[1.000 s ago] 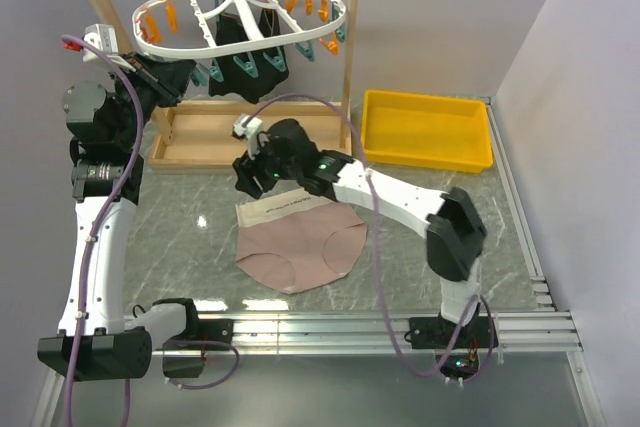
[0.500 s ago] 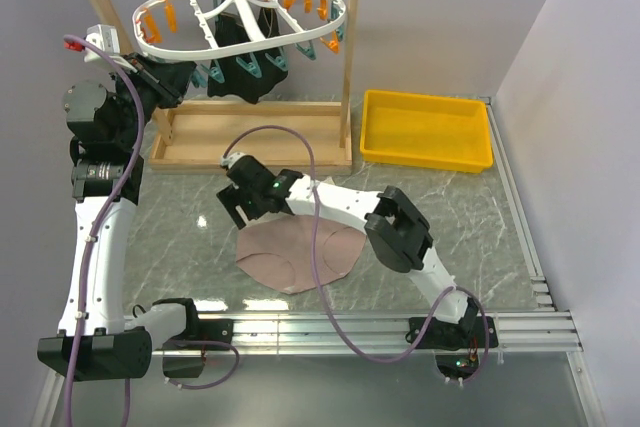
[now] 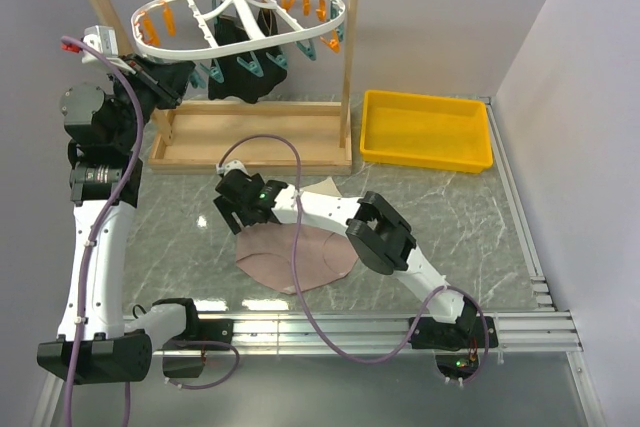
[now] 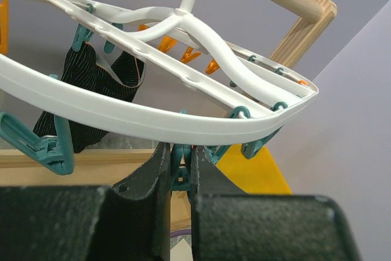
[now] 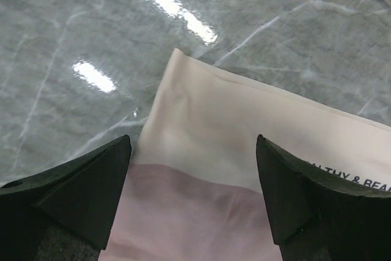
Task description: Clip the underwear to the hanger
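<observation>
The underwear [image 3: 300,252] lies flat on the marble table [image 3: 170,237], in front of the wooden rack [image 3: 350,57] and left of the yellow tray [image 3: 430,132]; in the top view the right arm crosses over its upper part, so the waistband is mostly hidden there. The right wrist view shows what the top view hides: the beige waistband corner of the underwear [image 5: 244,151] sits between the two fingers of the right gripper [image 5: 192,151], with some printed letters at the right edge; the jaws stand wide apart and hold nothing; I cannot tell if the fingertips touch the fabric. In the top view the right gripper [image 3: 232,212] is low, at the left end of the garment. The hanger [image 3: 250,45] hangs from the rack's top bar, with a black garment [image 3: 245,62] clipped under it; the left gripper [image 3: 165,82] is raised at its left end. Only the left wrist view shows the grip: under the white rim of the hanger [image 4: 122,114], the left gripper [image 4: 180,163] is closed on a teal clothespin [image 4: 180,175].
</observation>
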Controlling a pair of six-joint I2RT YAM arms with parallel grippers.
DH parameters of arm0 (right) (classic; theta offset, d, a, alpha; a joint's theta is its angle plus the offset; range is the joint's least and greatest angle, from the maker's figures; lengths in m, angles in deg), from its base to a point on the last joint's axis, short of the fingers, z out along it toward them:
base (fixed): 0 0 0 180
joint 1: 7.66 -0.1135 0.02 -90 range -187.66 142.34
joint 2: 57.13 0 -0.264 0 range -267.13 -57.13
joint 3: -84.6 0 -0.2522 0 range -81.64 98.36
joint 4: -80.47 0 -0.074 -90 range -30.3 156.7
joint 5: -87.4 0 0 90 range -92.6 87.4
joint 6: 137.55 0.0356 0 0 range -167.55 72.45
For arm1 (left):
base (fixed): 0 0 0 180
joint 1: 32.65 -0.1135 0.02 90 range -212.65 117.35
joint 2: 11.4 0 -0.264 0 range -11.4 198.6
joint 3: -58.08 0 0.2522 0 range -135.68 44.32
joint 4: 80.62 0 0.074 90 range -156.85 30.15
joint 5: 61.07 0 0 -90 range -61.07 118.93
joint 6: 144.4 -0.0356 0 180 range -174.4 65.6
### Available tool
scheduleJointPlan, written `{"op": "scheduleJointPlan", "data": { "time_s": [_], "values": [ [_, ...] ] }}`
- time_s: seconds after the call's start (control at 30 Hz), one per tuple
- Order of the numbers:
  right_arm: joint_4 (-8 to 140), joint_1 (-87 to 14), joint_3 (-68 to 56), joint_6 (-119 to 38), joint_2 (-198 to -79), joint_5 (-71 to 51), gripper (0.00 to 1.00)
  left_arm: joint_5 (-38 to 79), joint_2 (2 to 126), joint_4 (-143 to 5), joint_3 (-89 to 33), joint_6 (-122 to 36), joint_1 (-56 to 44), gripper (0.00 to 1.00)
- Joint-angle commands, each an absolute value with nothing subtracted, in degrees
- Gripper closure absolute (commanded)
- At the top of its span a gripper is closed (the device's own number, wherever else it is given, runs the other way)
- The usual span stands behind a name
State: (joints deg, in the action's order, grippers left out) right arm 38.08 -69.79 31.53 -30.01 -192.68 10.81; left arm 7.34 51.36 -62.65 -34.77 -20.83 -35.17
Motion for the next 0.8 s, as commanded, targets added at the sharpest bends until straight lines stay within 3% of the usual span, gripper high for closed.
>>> {"op": "scheduleJointPlan", "data": {
  "time_s": [0.0,0.4,0.6,0.73,0.77],
  "values": [
    [39.28,-70.06,33.33,-30.41,-193.63,14.98,0.1,6.69,49.42,-63.51,-35.49,-22.31,-34.93,1.0],
    [37.79,-66.28,28.32,-30.06,-191.08,11.21,0.11,6.52,49.6,-63.87,-35.49,-22.49,-35.02,0.99],
    [37.52,-65.4,26.3,-28.92,-191.08,7.34,0.18,6.6,49.77,-64.13,-35.49,-22.23,-35.02,0.99],
    [37.35,-65.4,25.51,-28.04,-192.13,6.72,0.35,6.61,49.86,-63.95,-35.4,-22.4,-34.93,1.0],
    [37.44,-65.4,25.33,-28.04,-192.22,6.8,0.45,6.6,49.95,-63.95,-35.49,-22.4,-34.93,0.99]
  ]
}}
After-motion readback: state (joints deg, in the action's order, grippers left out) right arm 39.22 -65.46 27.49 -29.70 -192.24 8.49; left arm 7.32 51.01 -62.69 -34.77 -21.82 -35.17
